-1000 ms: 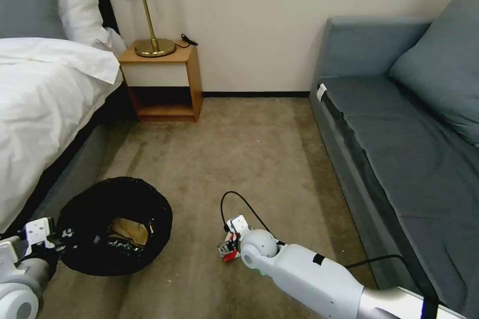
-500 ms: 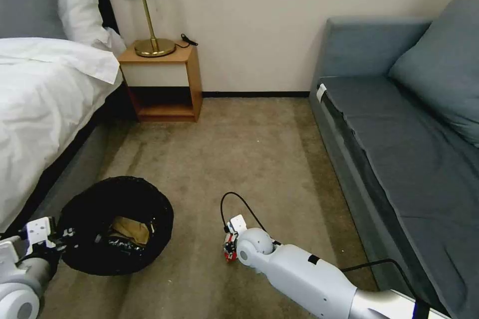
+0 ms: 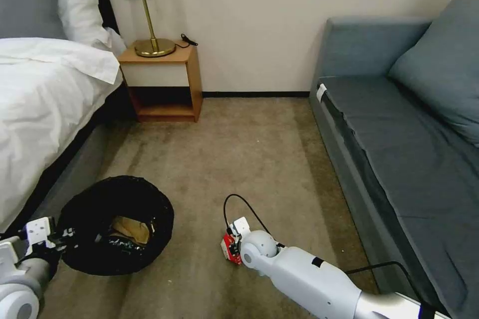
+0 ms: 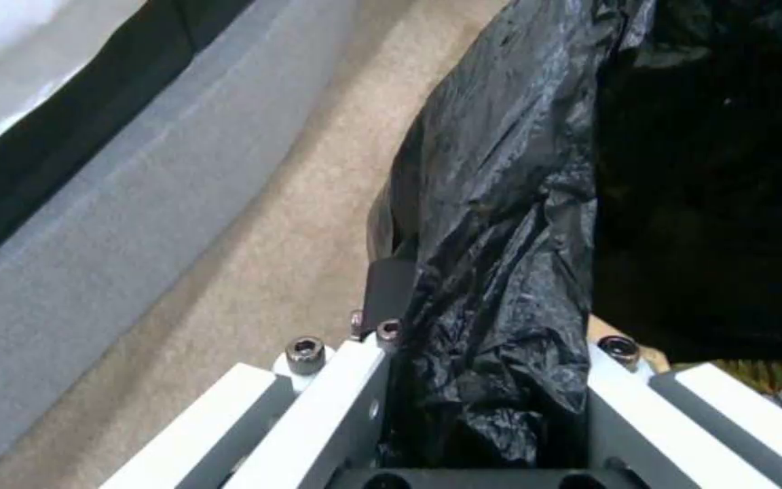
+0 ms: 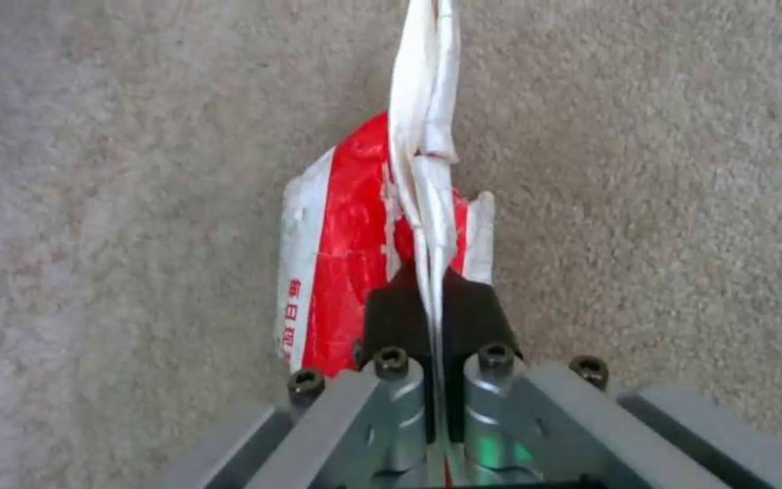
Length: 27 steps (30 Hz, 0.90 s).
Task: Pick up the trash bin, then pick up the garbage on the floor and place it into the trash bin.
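The trash bin (image 3: 117, 224), lined with a crinkly black bag, is near the bed at the lower left. Tan and gold-brown garbage (image 3: 130, 232) lies inside it. My left gripper (image 3: 62, 234) is shut on the bin's near rim; the left wrist view shows the black bag (image 4: 499, 285) pinched between the fingers. My right gripper (image 5: 429, 305) is shut on a white seam of the red-white packet (image 5: 346, 258), just above the carpet. In the head view the packet (image 3: 230, 246) shows beside my right wrist, to the right of the bin.
A white bed (image 3: 45, 104) runs along the left, and a grey sofa (image 3: 399, 144) along the right. A wooden nightstand (image 3: 162, 79) with a brass lamp (image 3: 149, 15) stands at the back wall. Open carpet (image 3: 239, 154) lies between them.
My right wrist has turned and shifted slightly, and the red-white packet now shows more in the head view. The left arm and bin have stayed put.
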Available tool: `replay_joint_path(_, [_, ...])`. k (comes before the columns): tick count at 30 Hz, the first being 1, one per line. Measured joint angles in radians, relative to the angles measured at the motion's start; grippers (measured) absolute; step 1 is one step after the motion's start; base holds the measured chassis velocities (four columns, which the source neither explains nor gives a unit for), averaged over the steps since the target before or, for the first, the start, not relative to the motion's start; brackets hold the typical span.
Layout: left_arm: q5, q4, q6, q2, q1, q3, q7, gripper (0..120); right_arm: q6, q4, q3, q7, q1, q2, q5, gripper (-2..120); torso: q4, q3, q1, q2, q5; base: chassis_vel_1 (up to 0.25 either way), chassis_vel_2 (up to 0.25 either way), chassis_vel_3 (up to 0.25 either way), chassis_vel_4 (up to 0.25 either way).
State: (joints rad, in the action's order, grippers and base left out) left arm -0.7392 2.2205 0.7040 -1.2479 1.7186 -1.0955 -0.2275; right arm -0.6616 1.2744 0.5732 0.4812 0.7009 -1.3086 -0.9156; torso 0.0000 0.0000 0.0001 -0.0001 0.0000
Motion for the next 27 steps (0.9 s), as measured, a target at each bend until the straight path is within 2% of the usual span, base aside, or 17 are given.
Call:
replay_joint_path(8, [0.000,-0.005,-0.001,-0.001,0.000,0.002,0.000,3,0.032,0.056,-0.054,-0.013,0.024,0.020,0.003,0,0.0001,0.000,0.000,0.000,0.0001,0.000,0.000,0.000,0.000])
replay_joint_path(11, [0.000,-0.011,-0.002,-0.004,0.000,0.005,0.000,3,0.087,0.163,-0.125,-0.030,0.061,0.073,0.022,0,0.0000,0.000,0.000,0.000,0.0002,0.000,0.000,0.000,0.000])
replay_joint_path(16, [0.000,-0.017,-0.005,-0.007,0.000,0.009,0.000,3,0.131,0.284,-0.185,-0.054,0.088,0.119,0.030,0,-0.0002,0.000,0.000,0.000,0.0001,0.000,0.000,0.000,0.000])
replay_joint_path(19, [-0.001,-0.021,-0.007,-0.008,0.002,0.016,0.001,3,0.227,0.422,-0.236,-0.108,0.108,0.154,0.031,0,-0.0001,0.000,0.000,0.000,0.0001,0.000,0.000,0.000,0.000])
replay_joint_path(21, [-0.001,-0.022,-0.007,-0.008,0.002,0.017,0.001,3,0.242,0.438,-0.239,-0.119,0.110,0.157,0.031,0,-0.0001,0.000,0.000,0.000,0.0001,0.000,0.000,0.000,0.000])
replay_joint_path(23, [-0.002,-0.029,-0.009,-0.011,0.001,0.022,0.001,3,0.328,0.538,-0.242,-0.197,0.112,0.173,0.030,0,-0.0001,0.000,0.000,0.000,0.0000,0.000,0.000,0.000,0.000])
replay_joint_path(27, [-0.002,-0.032,-0.009,-0.015,-0.001,0.025,0.002,3,0.387,0.627,-0.206,-0.243,0.091,0.173,0.019,0,0.0000,0.000,0.000,0.000,-0.0001,0.000,0.000,0.000,0.000])
